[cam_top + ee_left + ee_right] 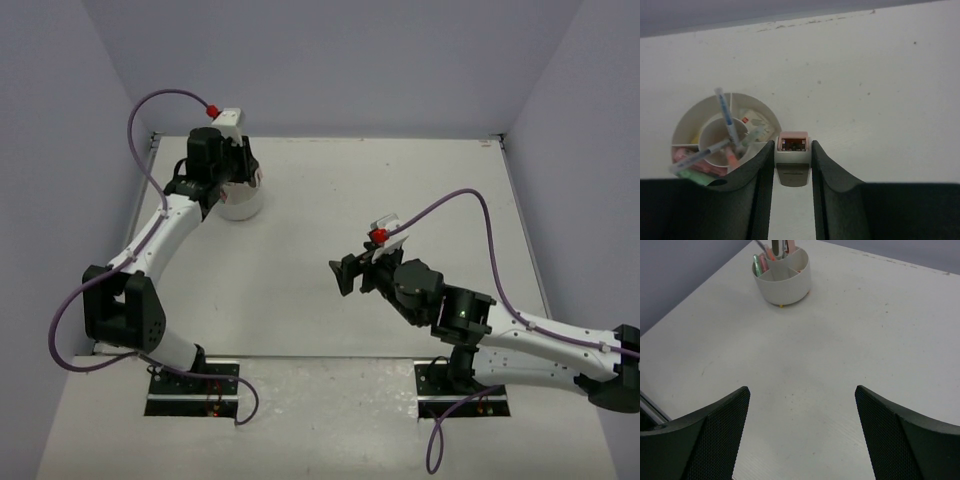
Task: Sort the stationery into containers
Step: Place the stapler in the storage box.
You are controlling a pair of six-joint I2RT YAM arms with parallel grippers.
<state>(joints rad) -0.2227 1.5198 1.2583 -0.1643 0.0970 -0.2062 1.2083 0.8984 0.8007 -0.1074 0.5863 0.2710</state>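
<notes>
The round white container (240, 203) with inner dividers stands at the back left of the table. Thin pens (726, 115) and pastel pieces fill its compartments (690, 112). My left gripper (793, 143) hangs just beside its rim, shut on a small pink, white and grey stationery piece (793, 155). In the top view the left gripper (243, 170) covers part of the container. My right gripper (345, 275) hovers over the middle of the table, open and with nothing in it (802, 395). The container (790, 282) shows far ahead of it.
The white table (400, 190) is walled in by pale grey panels at the back and both sides. A purple cable (480, 215) loops above the right arm.
</notes>
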